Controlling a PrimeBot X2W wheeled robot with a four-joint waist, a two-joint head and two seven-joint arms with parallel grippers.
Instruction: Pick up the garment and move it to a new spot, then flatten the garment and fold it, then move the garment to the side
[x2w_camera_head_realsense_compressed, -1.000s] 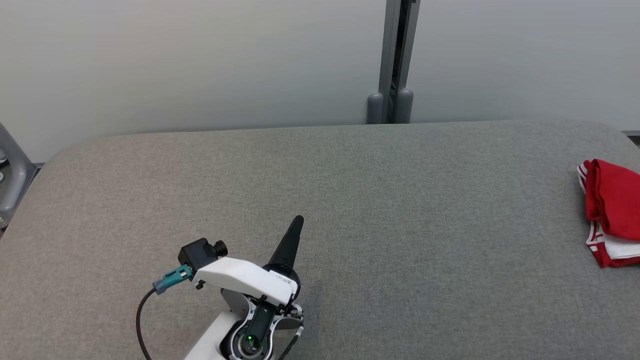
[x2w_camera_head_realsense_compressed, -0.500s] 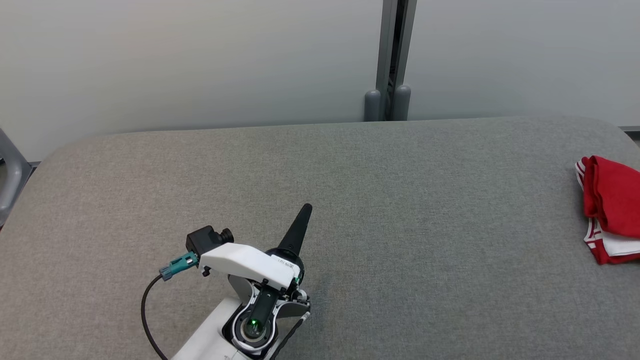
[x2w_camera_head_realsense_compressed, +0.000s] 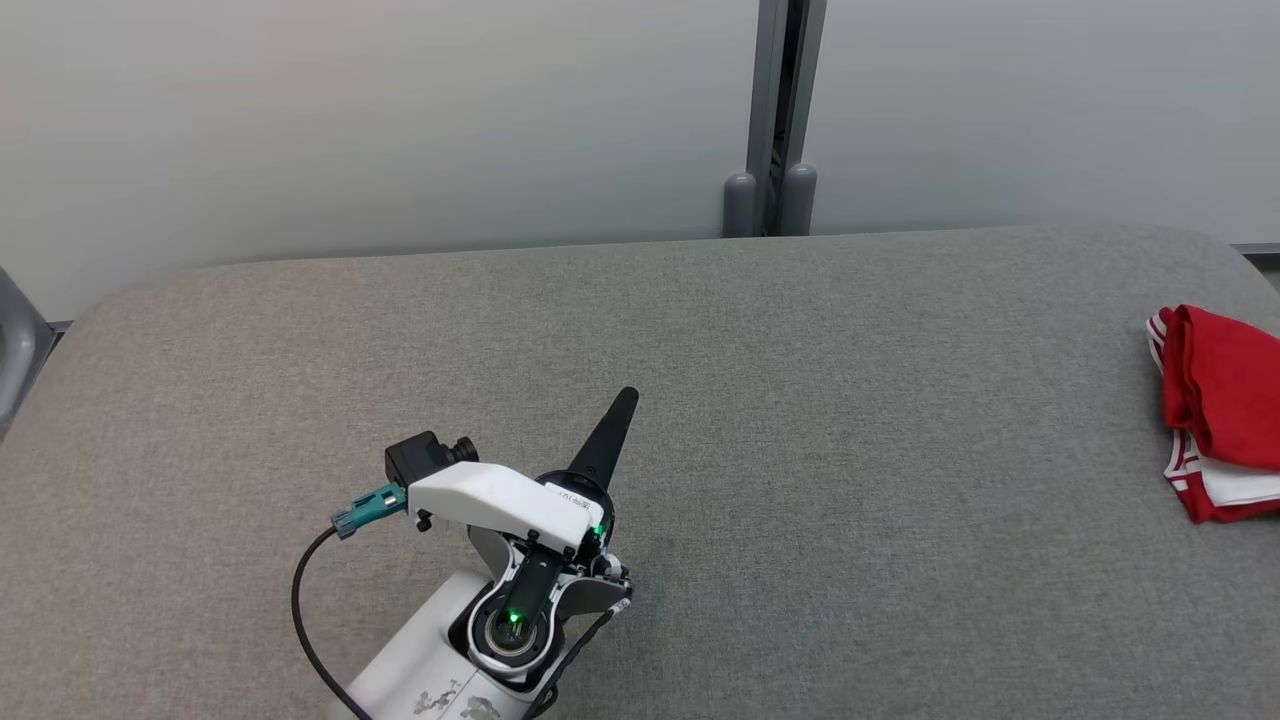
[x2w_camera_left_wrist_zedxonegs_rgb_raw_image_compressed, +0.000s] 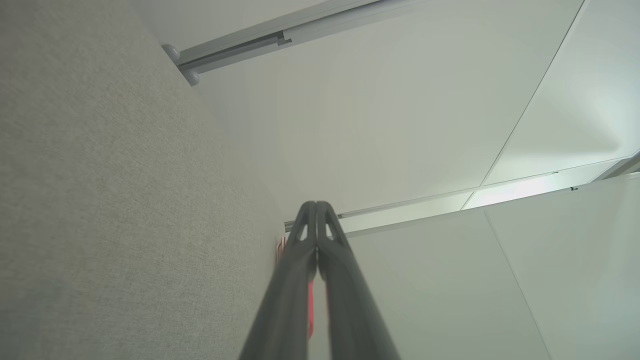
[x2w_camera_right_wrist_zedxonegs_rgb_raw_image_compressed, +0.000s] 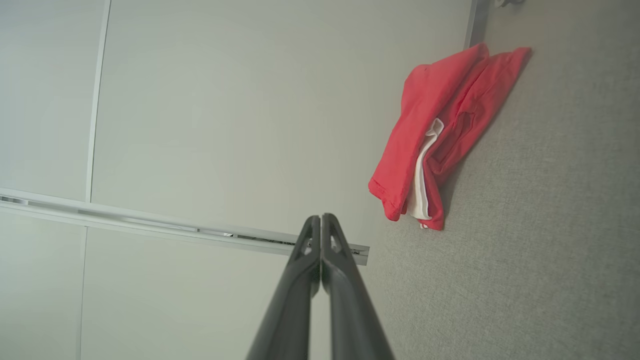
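Since one second before, left gripper (x2w_camera_head_realsense_compressed: 622, 404) had edged forward over table (x2w_camera_head_realsense_compressed: 800, 450); fingers pressed together, empty. Right gripper (x2w_camera_right_wrist_zedxonegs_rgb_raw_image_compressed: 320, 220) likewise pinched closed, holding nothing. Garment (x2w_camera_head_realsense_compressed: 1215, 415), red-white, folded at table's far right edge. Recommended: part fingers before reaching, pinch one outer fold.

L arm low-left, fingers (x2w_camera_head_realsense_compressed: 622, 400) pressed together, pointing up-right; R fingers (x2w_camera_right_wrist_zedxonegs_rgb_raw_image_compressed: 320, 220) likewise together, empty.

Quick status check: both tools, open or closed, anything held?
Left tool: closed, empty, above the table.
Right tool: closed, empty; the garment lies apart from it.
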